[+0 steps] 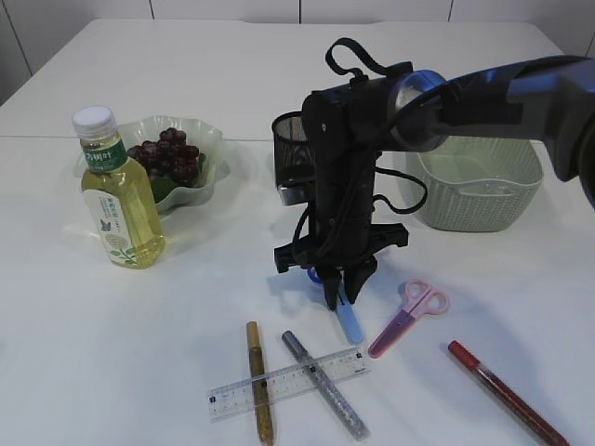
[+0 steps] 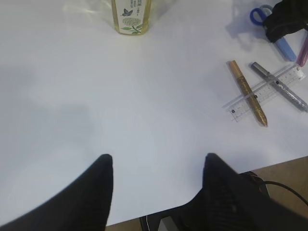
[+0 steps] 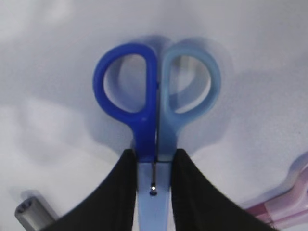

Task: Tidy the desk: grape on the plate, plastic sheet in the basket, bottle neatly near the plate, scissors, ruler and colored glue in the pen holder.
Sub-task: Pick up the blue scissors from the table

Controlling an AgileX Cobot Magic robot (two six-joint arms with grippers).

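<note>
My right gripper point(image 1: 341, 295) point(image 3: 154, 153) points straight down at the table's middle, shut on the blue scissors point(image 1: 350, 322) point(image 3: 144, 120) just below their handle loops. Whether the scissors rest on the table I cannot tell. Pink scissors point(image 1: 410, 317) lie to the right. The clear ruler point(image 1: 288, 381) lies across a gold glue pen point(image 1: 259, 381) and a silver one point(image 1: 325, 383); a red pen point(image 1: 507, 390) lies far right. The bottle point(image 1: 116, 190) stands beside the plate point(image 1: 214, 141) of grapes point(image 1: 169, 158). My left gripper point(image 2: 158, 161) hangs open over bare table.
The black mesh pen holder point(image 1: 290, 153) stands behind my right arm, partly hidden by it. The grey-green basket point(image 1: 479, 190) sits at the back right. In the left wrist view the table's front edge point(image 2: 288, 161) runs close under the gripper.
</note>
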